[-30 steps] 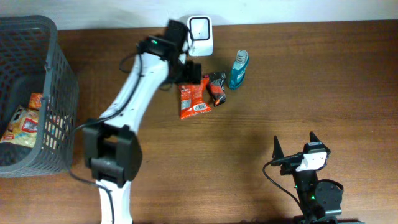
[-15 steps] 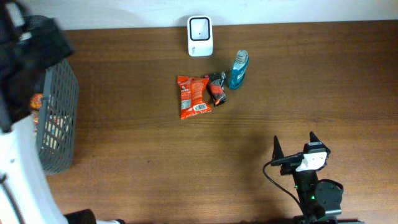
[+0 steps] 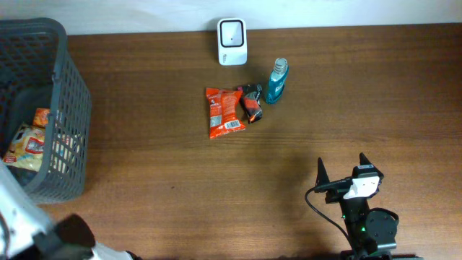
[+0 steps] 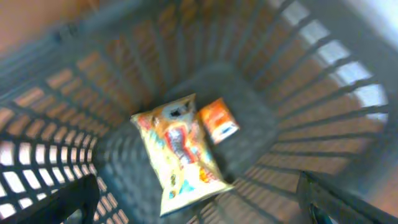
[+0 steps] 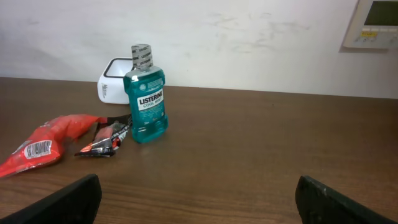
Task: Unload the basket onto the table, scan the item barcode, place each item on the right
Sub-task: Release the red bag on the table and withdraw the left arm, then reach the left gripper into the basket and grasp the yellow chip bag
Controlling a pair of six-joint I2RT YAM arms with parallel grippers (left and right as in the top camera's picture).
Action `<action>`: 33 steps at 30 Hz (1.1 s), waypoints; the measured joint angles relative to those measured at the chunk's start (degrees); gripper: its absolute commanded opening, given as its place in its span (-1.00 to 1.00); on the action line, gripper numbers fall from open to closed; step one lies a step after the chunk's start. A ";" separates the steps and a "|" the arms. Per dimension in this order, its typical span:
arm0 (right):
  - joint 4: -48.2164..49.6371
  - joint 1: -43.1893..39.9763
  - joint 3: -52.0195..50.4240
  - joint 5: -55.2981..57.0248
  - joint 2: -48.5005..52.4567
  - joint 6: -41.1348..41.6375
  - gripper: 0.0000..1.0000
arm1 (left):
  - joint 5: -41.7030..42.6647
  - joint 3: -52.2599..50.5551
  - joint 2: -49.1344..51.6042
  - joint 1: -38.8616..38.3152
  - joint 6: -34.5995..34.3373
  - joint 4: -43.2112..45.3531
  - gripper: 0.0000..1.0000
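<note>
A white barcode scanner stands at the table's far edge. In front of it lie a red snack packet with its barcode facing up, a small dark packet and a teal mouthwash bottle. My left gripper hangs open above the inside of the grey basket, over a yellow snack bag and an orange packet. It holds nothing. My right gripper rests open and empty near the front right, facing the bottle and the red packet.
The grey basket fills the table's left end, with the yellow bag and orange packet inside. My left arm shows blurred at the lower left corner. Bare wood lies between the items and the right gripper.
My left arm has swung from beside the scanner and red packet away to the left, ending over the basket. The items on the table and the right arm have not moved.
</note>
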 measured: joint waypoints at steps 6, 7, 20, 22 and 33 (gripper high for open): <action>0.00 0.00 0.00 0.00 0.00 -0.02 0.97 | 0.04 -0.83 10.97 2.56 -3.17 -5.14 0.99; 0.00 0.00 0.00 0.00 0.00 0.02 0.97 | 0.00 -0.87 12.90 2.75 -3.32 -6.25 0.99; 0.00 0.00 0.00 0.00 0.00 -0.02 0.97 | 2.67 -0.87 28.74 2.82 -3.10 -7.34 0.99; 0.00 0.00 0.00 0.00 0.00 0.00 0.97 | 2.84 -0.87 30.05 2.99 -3.10 -7.50 0.98; 0.00 0.00 0.00 0.00 0.00 0.00 0.97 | 4.35 -1.53 33.79 3.74 -3.10 -3.98 0.98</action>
